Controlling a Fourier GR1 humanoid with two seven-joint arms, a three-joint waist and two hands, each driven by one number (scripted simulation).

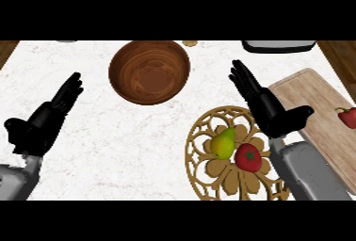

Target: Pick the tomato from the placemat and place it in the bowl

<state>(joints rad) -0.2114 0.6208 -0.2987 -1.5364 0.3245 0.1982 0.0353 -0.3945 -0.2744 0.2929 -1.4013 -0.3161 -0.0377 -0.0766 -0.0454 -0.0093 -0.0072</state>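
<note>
A red tomato point(248, 157) with a green stem lies on the round wooden openwork placemat point(203, 162) at the lower right, touching a yellow-green pear point(223, 143) on its left. The brown wooden bowl point(149, 71) stands at the upper middle and holds nothing that I can see. My right hand point(268, 109) is open with straight fingers pointing up and left, just above and right of the tomato, apart from it; its forearm covers the placemat's right edge. My left hand point(46, 118) stays open at the left, fingers up.
A light wooden cutting board point(316, 103) lies along the right side with a red pepper point(347, 116) on it. A dark-rimmed container point(278, 45) shows at the top right edge. White marble counter point(118, 146) spreads between the hands.
</note>
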